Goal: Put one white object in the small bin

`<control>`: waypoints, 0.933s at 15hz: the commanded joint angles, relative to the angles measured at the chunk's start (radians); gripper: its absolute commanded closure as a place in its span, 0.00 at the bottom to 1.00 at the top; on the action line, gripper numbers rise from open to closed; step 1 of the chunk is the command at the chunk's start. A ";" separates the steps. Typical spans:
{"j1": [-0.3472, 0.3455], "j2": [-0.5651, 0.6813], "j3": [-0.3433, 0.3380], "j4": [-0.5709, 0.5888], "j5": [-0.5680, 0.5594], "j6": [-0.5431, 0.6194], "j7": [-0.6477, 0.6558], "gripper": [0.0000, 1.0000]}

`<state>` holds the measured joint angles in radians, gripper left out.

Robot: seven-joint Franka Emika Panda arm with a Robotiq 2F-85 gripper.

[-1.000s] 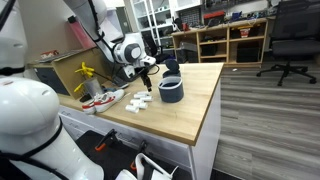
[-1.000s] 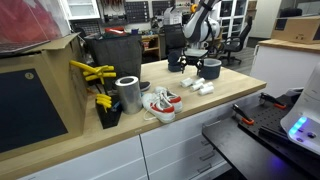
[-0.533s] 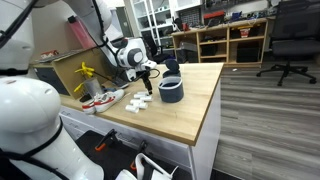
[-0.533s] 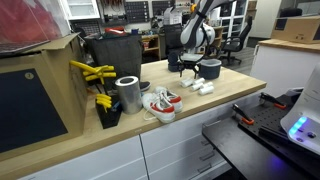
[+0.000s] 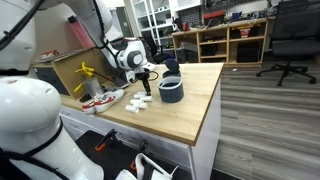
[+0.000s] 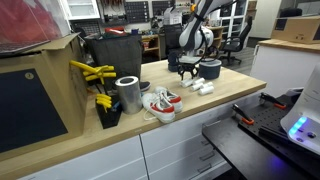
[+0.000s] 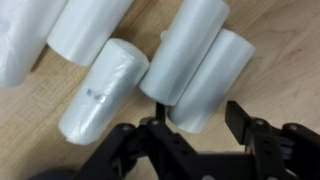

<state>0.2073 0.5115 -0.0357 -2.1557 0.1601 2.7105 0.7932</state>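
Note:
Several white cylindrical objects [image 7: 195, 70] lie side by side on the wooden table; they show small in both exterior views [image 5: 138, 103] [image 6: 200, 87]. My gripper [image 7: 195, 125] is open just above them, its two black fingers either side of the end of one white cylinder [image 7: 205, 85], not closed on it. In the exterior views the gripper [image 5: 146, 83] [image 6: 188, 72] hangs low over the white objects. The small dark bin [image 5: 171, 90] [image 6: 210, 69] stands right next to them on the table.
A pair of red-and-white shoes [image 5: 103, 99] [image 6: 160, 103], a metal can [image 6: 128, 94], yellow-handled tools [image 6: 95, 75] and a cardboard box [image 5: 62, 72] sit on the table. Another dark container [image 5: 171, 68] stands behind the bin. Table edge [image 5: 205, 125] drops to the floor.
The gripper has come down a little and shifted over the white objects; nothing has been gripped.

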 commanded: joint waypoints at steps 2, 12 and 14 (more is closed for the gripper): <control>0.016 -0.023 -0.006 -0.003 0.014 0.007 0.035 0.73; 0.024 -0.051 -0.010 -0.005 0.006 0.019 0.037 0.94; 0.019 -0.055 -0.014 -0.005 0.008 0.024 0.035 0.94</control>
<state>0.2206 0.4827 -0.0393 -2.1493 0.1602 2.7176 0.7947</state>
